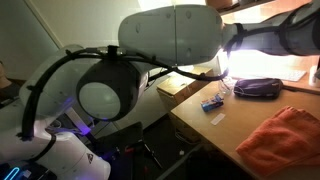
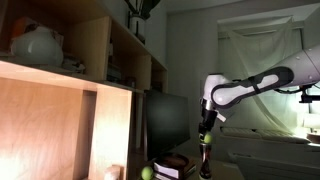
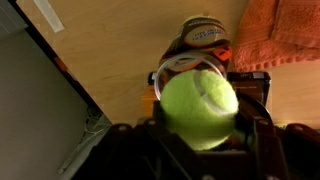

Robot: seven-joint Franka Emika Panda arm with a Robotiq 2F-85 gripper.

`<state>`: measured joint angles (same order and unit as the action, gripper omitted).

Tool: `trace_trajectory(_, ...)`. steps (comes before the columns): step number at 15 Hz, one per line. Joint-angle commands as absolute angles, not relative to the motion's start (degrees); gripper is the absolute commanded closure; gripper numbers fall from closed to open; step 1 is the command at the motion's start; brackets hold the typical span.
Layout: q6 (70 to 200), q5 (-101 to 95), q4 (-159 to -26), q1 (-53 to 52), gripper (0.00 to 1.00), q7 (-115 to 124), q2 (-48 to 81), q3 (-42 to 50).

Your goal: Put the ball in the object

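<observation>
In the wrist view my gripper is shut on the yellow-green tennis ball, which fills the space between the dark fingers. Just beyond the ball a small round container with a brown-orange body and a pale rim stands on the wooden table. In an exterior view the gripper points downward over the desk with a greenish spot at its tip. In an exterior view the gripper and the ball are out of the picture.
An orange-red cloth lies beside the container; it also shows in an exterior view. A black case, a small blue item and a box lie on the table. A green round thing sits by stacked books.
</observation>
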<state>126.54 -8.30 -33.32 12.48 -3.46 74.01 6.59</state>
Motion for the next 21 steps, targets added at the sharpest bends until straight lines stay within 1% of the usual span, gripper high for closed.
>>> trace_trajectory(1, 126.0, -8.6, -30.7, 12.4, 0.58, 0.6, 75.2, 8.0)
trace_trajectory(9, 125.6, -8.7, -30.6, 12.2, 0.58, 1.8, 75.4, 8.8)
trace_trajectory(10, 125.2, -8.7, -30.6, 12.2, 0.2, 1.7, 75.3, 8.8)
trace_trajectory(11, 125.2, -8.7, -30.7, 12.2, 0.06, 1.8, 75.3, 8.8)
trace_trajectory(12, 125.2, -8.7, -30.7, 12.1, 0.02, 1.9, 75.3, 8.9)
trace_trajectory(13, 125.1, -8.8, -30.7, 12.2, 0.0, 1.5, 75.3, 8.8)
trace_trajectory(21, 125.2, -8.7, -30.7, 12.2, 0.0, 1.5, 75.2, 8.8)
